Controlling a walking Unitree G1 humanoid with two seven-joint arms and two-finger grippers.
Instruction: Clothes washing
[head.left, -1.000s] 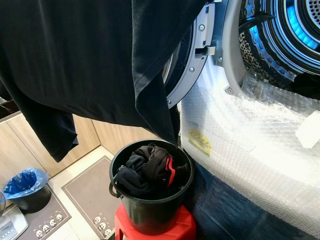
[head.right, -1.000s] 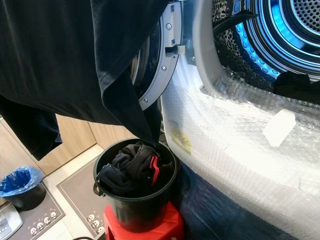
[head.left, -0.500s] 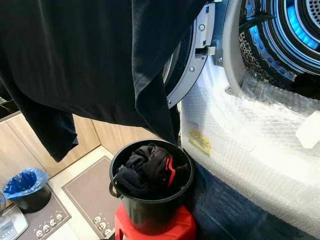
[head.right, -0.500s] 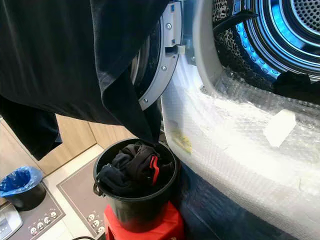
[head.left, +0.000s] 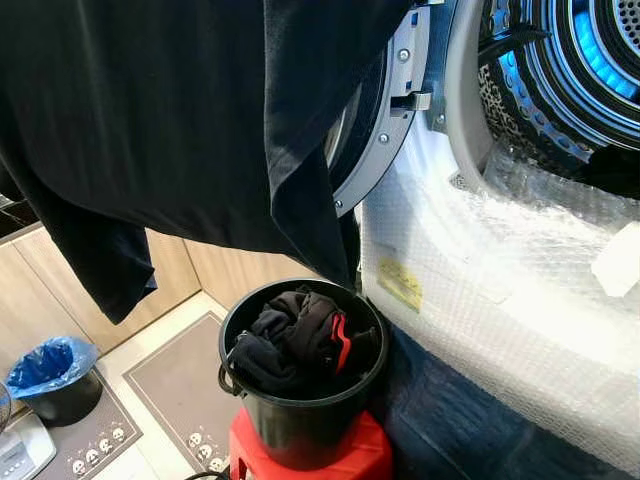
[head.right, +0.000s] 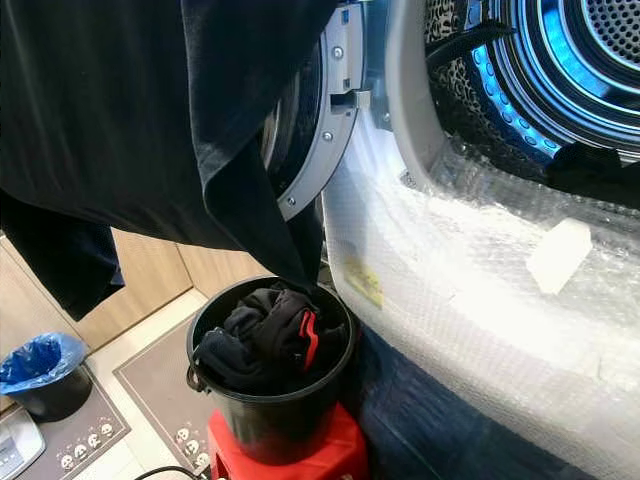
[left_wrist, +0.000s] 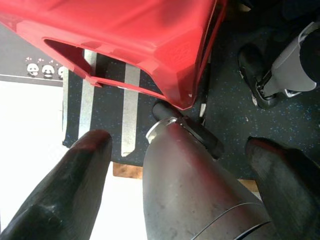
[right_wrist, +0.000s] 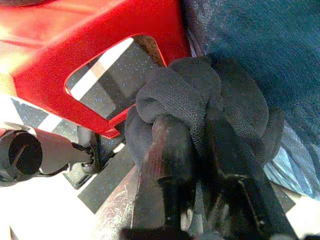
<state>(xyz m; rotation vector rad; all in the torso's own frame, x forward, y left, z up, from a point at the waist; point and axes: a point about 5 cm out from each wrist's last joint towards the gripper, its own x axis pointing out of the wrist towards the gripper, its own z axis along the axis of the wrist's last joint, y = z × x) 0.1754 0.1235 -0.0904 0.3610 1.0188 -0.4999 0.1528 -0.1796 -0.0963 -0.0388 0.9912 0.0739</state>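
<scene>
A large black garment (head.left: 180, 120) hangs from above the frame across the upper left, and its lower tip reaches the rim of a black bucket (head.left: 300, 425). The bucket holds dark clothes (head.left: 300, 335) with a red stripe and stands on a red stool (head.left: 350, 460). To the right, the washer drum (head.left: 585, 70) is open and lit blue. My left gripper (left_wrist: 180, 142) hangs open beside the red stool (left_wrist: 125, 35), near the floor. My right gripper (right_wrist: 195, 145) is shut on a bunched dark knitted cloth (right_wrist: 200, 95), low beside the red stool (right_wrist: 90, 45).
The washer's round door (head.left: 385, 110) stands open behind the hanging garment. Bubble wrap (head.left: 500, 270) covers the machine's front. A bin with a blue bag (head.left: 50, 375) and grey mats (head.left: 180, 385) lie on the floor at left, before wooden cabinets (head.left: 30, 290).
</scene>
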